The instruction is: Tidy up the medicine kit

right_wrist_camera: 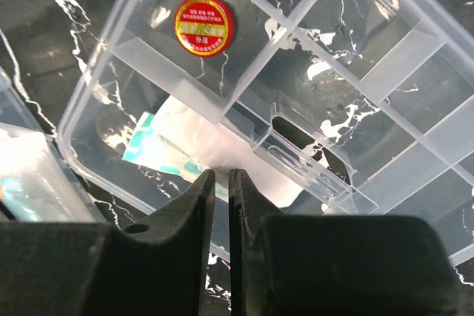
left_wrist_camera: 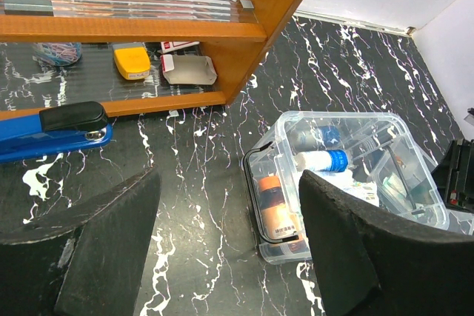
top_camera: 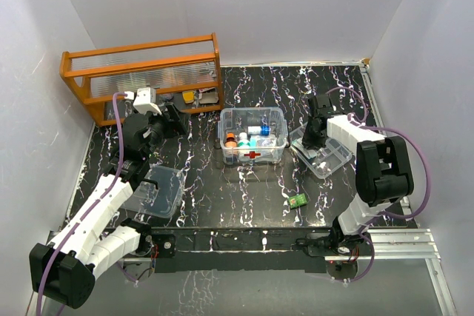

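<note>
The medicine kit, a clear box with a red cross, stands open mid-table. It holds an orange bottle and a white tube with a blue cap. Its clear lid lies at the front left. My left gripper is open and empty above the table, left of the kit. My right gripper hangs over a clear divided tray. Its jaws are almost closed, with the tips at a white and green sachet in the tray. I cannot tell whether they pinch it.
An orange wooden rack stands at the back left, with a yellow item and a small tray under it. A blue stapler lies in front of it. A small green packet lies at the front right. White walls enclose the table.
</note>
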